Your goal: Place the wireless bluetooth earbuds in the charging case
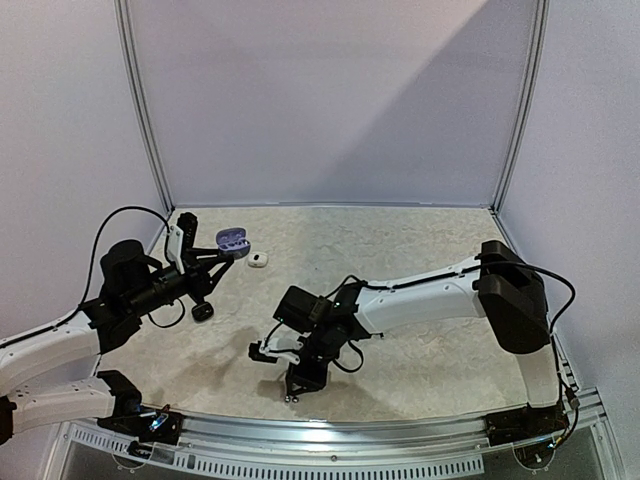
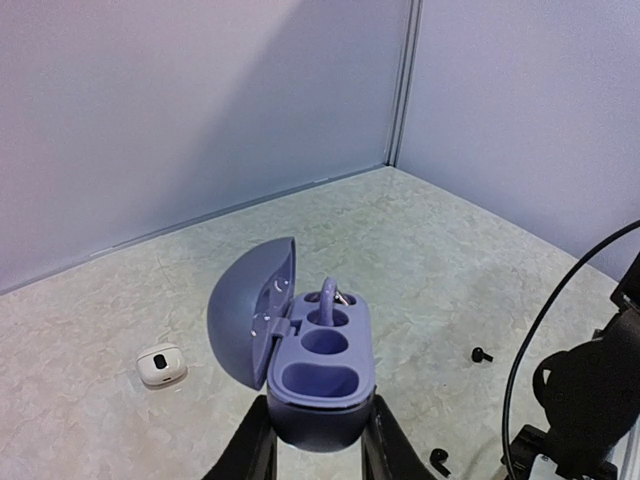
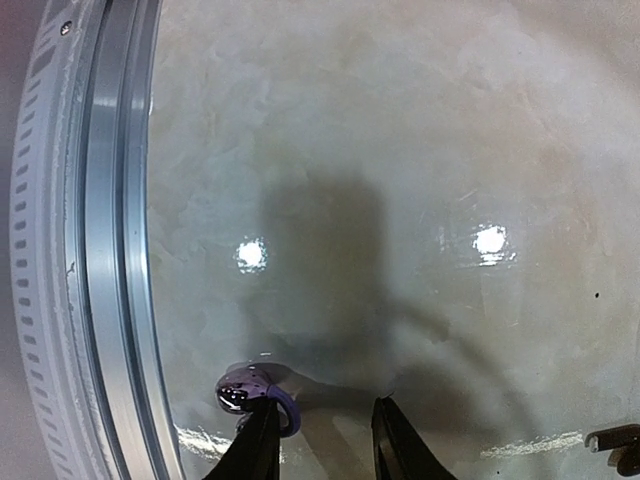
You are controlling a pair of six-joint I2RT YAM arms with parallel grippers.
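Note:
My left gripper (image 2: 318,440) is shut on the base of a purple charging case (image 2: 315,375), held up off the table with its lid open to the left. One purple hooked earbud (image 2: 328,300) stands in the case's far socket, and the nearer sockets are empty. From above, the case (image 1: 232,238) shows at the back left. My right gripper (image 3: 322,440) points down at the table near the front rail with its jaws apart. A shiny purple earbud (image 3: 245,388) lies at the tip of its left finger, its hook curling round that tip. Nothing sits between the fingers.
A small white case (image 2: 161,365) lies closed on the table near the purple one, also seen from above (image 1: 258,259). Two tiny black earbuds (image 2: 481,354) (image 2: 438,460) lie to the right. The metal front rail (image 3: 110,250) runs close beside the right gripper.

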